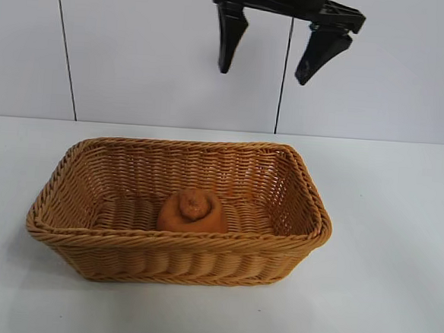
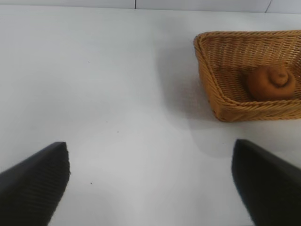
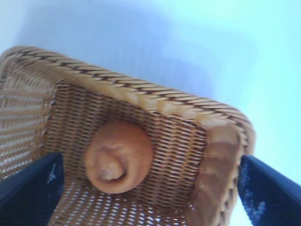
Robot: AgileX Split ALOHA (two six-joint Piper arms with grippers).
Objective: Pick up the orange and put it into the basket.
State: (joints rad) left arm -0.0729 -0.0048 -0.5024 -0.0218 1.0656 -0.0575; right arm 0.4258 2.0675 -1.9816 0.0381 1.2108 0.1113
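**Orange in, arm clear**

Right gripper (image 1: 274,52) hangs high above the basket (image 1: 92,174), jaws wide and empty. The orange (image 1: 193,212) sits on the basket floor. Left gripper (image 2: 150,183), jaws apart, idles over the counter (image 1: 399,247). Placement looks done; only retreat remains.

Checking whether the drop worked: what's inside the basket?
The orange sits on the basket floor, knob up. Nothing else shows inside; the floor beneath the fruit is covered.

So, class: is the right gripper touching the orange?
Apart. The exterior view shows the right gripper open, high above the basket, while the orange lies inside.
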